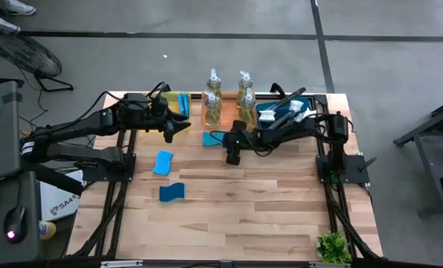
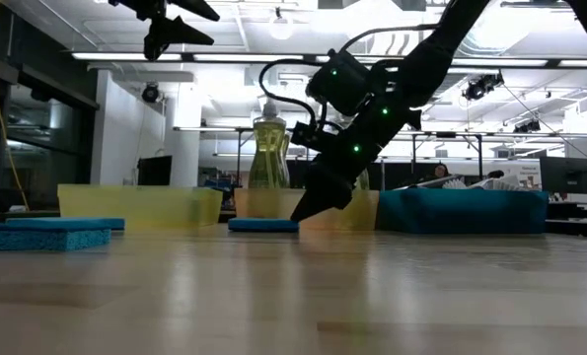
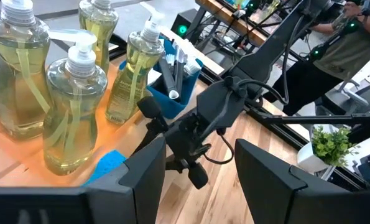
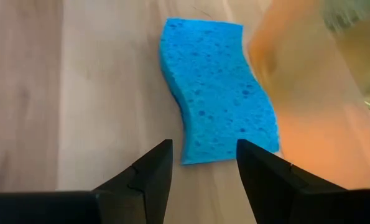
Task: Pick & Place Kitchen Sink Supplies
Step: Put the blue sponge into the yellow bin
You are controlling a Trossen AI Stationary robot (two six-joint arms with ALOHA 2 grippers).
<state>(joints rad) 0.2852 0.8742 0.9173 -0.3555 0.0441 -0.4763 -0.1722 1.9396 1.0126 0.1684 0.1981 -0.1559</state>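
Note:
Three blue sponges lie flat on the wooden table: one (image 1: 210, 138) beside the orange tray, one (image 1: 163, 161) left of centre, one (image 1: 172, 192) nearer the front. My right gripper (image 4: 203, 165) is open and slants down just short of the first sponge's (image 4: 219, 93) near end, fingertips low over the table (image 2: 308, 209). Several soap bottles (image 1: 212, 100) stand in the orange tray (image 2: 273, 202). Dish brushes (image 1: 295, 112) lie in the blue tray (image 2: 461, 209). My left gripper (image 1: 182, 128) hangs open high above the table, facing the bottles (image 3: 69, 106).
A yellow tray (image 2: 135, 207) stands at the back left beside the orange one. A small green plant (image 1: 333, 246) sits at the front right corner. Bare wood (image 1: 251, 208) stretches across the table's near half.

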